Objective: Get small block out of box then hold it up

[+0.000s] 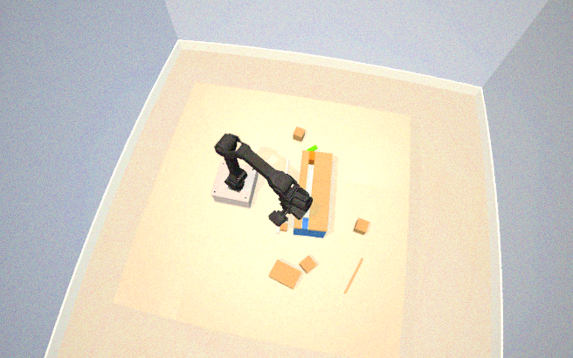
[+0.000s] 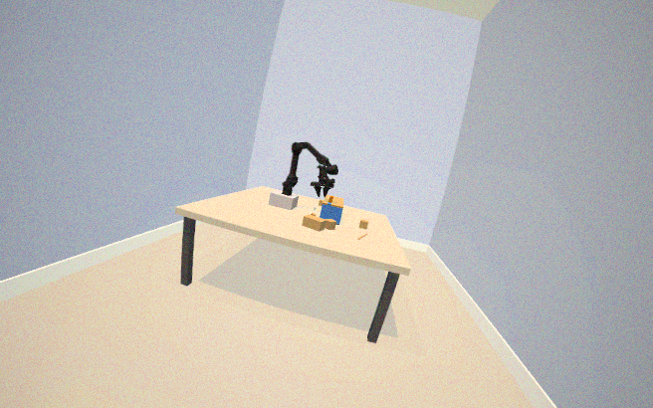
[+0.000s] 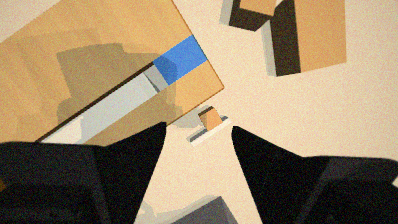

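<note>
A small orange block (image 1: 283, 227) (image 3: 212, 119) is outside the box, on the table beside its blue end, touching or almost touching a short white strip (image 3: 202, 136). The box (image 1: 323, 186) (image 2: 330, 213) (image 3: 120, 25) stands upright, with a wooden top, a long slot and a blue end. My gripper (image 2: 322, 195) (image 3: 199, 128) is open and empty, pointing down above the table. In the wrist view the block shows between the fingertips but well below them. In the top view the arm hides most of the fingers.
A wooden slab (image 1: 285, 273) (image 2: 313, 222) (image 3: 322, 40) and a cube (image 1: 307, 264) lie beyond the blue end. Other cubes stand right of the box (image 1: 361, 225) and past its far end. A thin stick (image 1: 354, 275) (image 2: 362, 236) and a green piece (image 1: 312, 148) also lie there.
</note>
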Tool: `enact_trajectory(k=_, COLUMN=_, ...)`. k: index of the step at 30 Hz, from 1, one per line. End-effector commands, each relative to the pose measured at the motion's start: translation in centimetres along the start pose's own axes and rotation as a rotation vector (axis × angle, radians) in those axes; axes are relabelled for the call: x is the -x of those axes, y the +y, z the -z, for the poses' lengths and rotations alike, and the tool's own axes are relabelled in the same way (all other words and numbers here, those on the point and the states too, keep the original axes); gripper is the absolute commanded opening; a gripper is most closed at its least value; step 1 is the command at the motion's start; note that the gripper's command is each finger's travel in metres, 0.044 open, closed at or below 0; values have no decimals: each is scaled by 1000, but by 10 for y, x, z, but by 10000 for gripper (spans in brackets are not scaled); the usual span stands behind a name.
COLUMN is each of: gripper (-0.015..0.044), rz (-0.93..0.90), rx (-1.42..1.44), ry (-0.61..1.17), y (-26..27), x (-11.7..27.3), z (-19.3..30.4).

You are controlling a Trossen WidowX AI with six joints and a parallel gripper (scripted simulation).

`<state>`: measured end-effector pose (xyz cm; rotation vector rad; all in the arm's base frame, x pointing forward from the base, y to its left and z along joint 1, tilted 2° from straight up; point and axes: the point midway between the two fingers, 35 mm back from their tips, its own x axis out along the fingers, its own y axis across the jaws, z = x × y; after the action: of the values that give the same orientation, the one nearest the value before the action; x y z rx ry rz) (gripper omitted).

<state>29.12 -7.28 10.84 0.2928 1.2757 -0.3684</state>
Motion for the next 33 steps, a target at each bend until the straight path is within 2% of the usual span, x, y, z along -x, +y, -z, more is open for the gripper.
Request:
enact_trajectory(k=1, gripper=285, rz=-118, rx=-952, ry=37, y=-13, x=0, z=6)
enact_trajectory(k=21, gripper=285, rz=-250, rx=-2445, ry=271, y=-32, x=8, z=8)
enact_trajectory(k=33, gripper=285, rz=-252, rx=-2498, ry=285, y=-33, x=9, z=8)
